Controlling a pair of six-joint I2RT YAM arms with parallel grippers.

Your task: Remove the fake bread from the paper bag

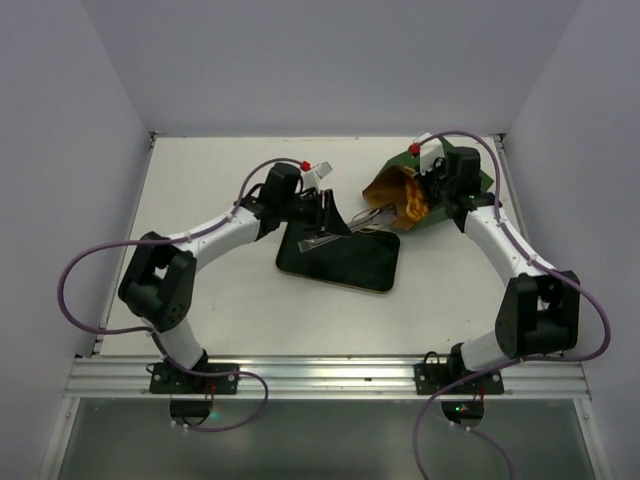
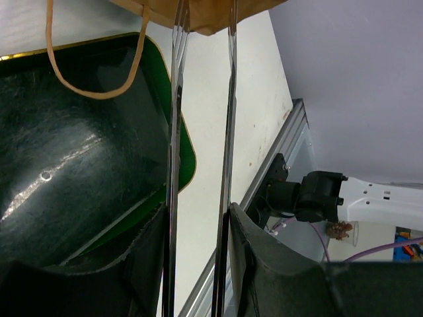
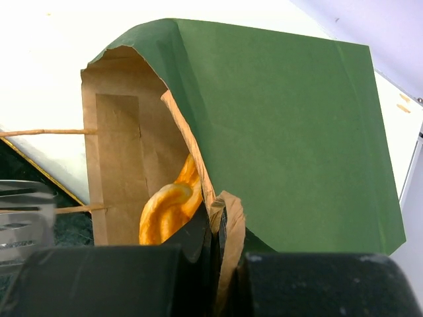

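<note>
The dark green paper bag lies on its side at the back right, its brown kraft mouth facing left. My right gripper is shut on the folded rim of the mouth, seen close in the right wrist view. An orange braided loaf lies inside the bag; other pastries are hidden. My left gripper holds metal tongs that point toward the bag's mouth. In the left wrist view the two tong blades are apart and reach the bag's brown edge.
A black rectangular tray lies at the table's middle, just left of the bag, under the tongs. A string handle hangs over the tray. White walls enclose the table; a metal rail runs along the near edge.
</note>
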